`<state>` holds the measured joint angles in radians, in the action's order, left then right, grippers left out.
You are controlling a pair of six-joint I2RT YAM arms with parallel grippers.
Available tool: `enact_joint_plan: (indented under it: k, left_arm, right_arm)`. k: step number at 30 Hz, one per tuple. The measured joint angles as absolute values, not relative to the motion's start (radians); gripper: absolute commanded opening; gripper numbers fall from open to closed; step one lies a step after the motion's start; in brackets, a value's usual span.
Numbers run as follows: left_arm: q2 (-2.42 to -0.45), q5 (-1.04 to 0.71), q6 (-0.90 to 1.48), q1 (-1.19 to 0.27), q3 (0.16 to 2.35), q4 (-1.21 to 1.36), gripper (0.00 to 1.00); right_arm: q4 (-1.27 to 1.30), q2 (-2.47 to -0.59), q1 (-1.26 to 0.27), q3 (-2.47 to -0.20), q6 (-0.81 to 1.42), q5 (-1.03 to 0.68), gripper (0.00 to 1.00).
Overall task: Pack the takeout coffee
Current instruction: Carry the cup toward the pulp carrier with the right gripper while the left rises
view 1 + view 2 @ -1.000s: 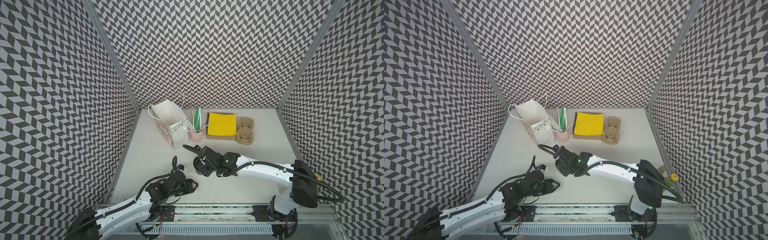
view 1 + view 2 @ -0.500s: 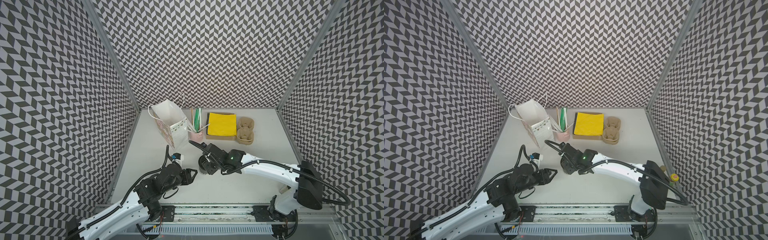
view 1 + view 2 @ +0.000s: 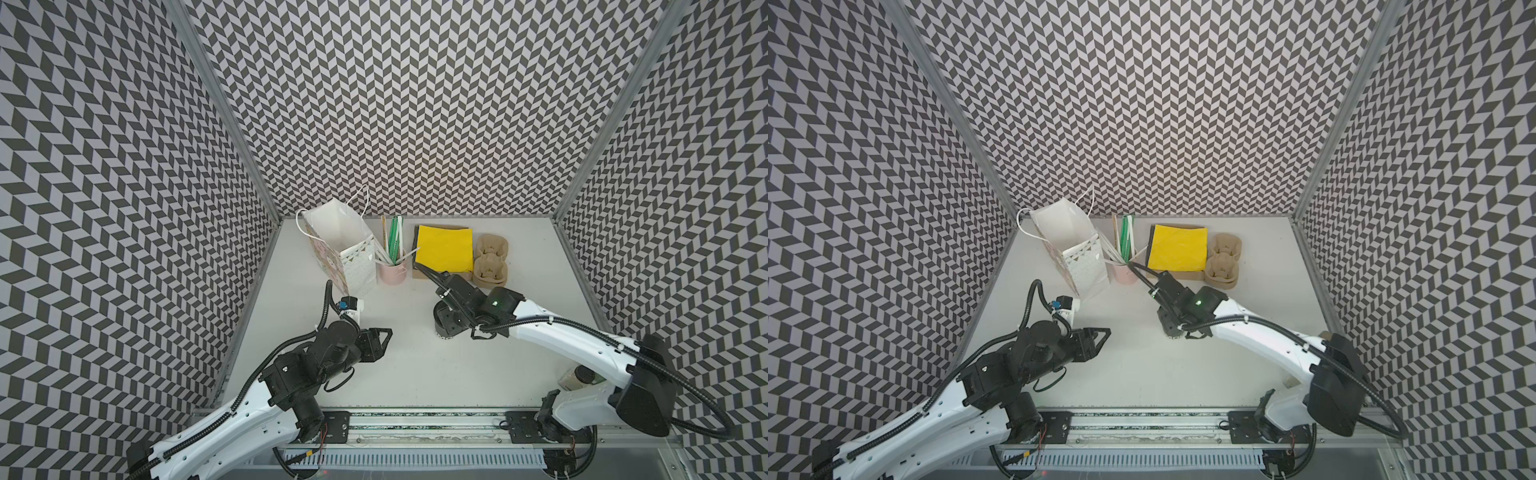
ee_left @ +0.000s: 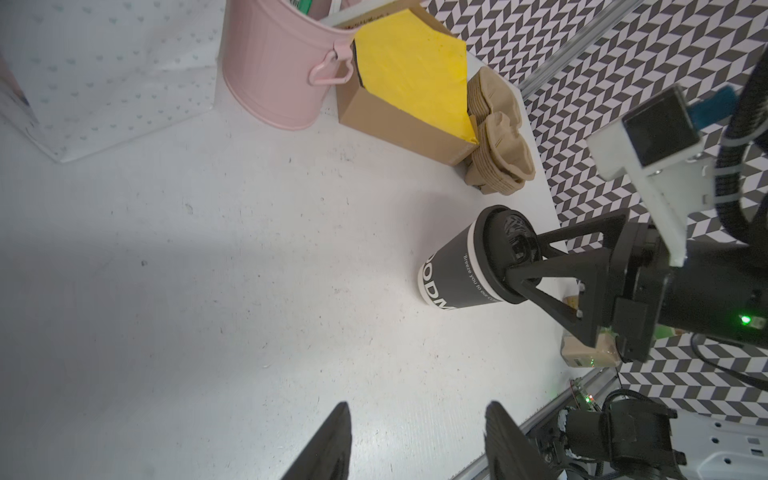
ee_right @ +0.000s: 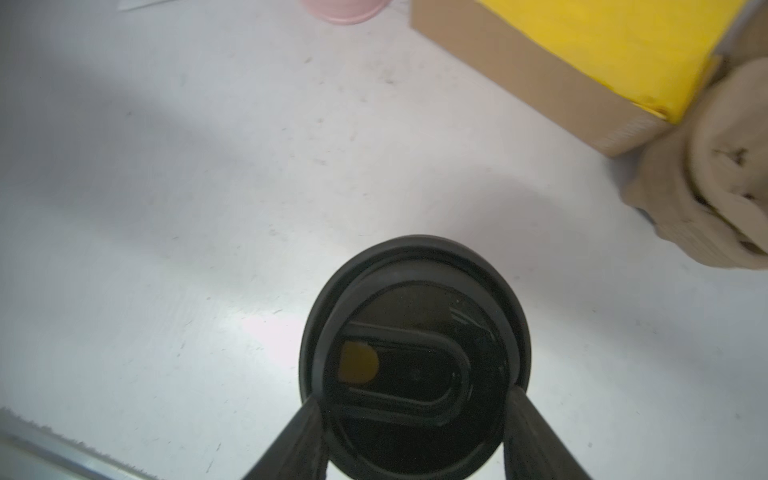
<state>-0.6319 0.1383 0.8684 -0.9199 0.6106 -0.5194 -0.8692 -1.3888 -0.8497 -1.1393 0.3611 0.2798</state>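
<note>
The takeout coffee (image 3: 444, 329) (image 3: 1169, 331) is held upright just above the white table, a black cup with white lettering (image 4: 453, 274) and a black lid (image 5: 415, 332). My right gripper (image 3: 451, 320) (image 4: 521, 259) (image 5: 415, 401) comes down from above, shut on the lid's rim with one finger on each side. My left gripper (image 3: 384, 332) (image 3: 1102, 334) (image 4: 417, 411) hovers to the cup's left, well apart from it, open with nothing between its fingers. An open white paper bag (image 3: 345, 245) stands at the back left.
Beside the bag is a pink cup with straws (image 3: 392, 272). To its right is a cardboard box topped with a yellow napkin (image 3: 444, 247), then stacked pulp cup carriers (image 3: 492, 262). A small bottle (image 3: 577, 376) lies by the right arm's base.
The right gripper has carried the cup to the right and slightly toward the back. The left gripper has moved away from the front edge, toward the bag.
</note>
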Motion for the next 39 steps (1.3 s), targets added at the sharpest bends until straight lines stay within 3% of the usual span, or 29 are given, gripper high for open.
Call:
enact_joint_plan:
  k: [8, 13, 24, 39]
  left_arm:
    - [-0.782, 0.087, 0.754, -0.797, 0.746, -0.512, 0.54]
    - [-0.864, 0.012, 0.673, -0.669, 0.817, -0.509, 0.54]
    - [-0.944, -0.068, 0.531, -0.514, 0.854, -0.454, 0.54]
    - [-0.808, 0.007, 0.434, -0.501, 0.78, -0.364, 0.57]
  right_arm:
    - [-0.886, -1.274, -0.596, -1.074, 0.364, 0.328, 0.5]
    - [-0.888, -1.231, -0.522, -1.033, 0.358, 0.339, 0.51]
    - [-0.863, -1.239, -0.462, -1.022, 0.347, 0.289, 0.52]
    - [-0.844, -1.291, -0.44, -0.998, 0.342, 0.265, 0.58]
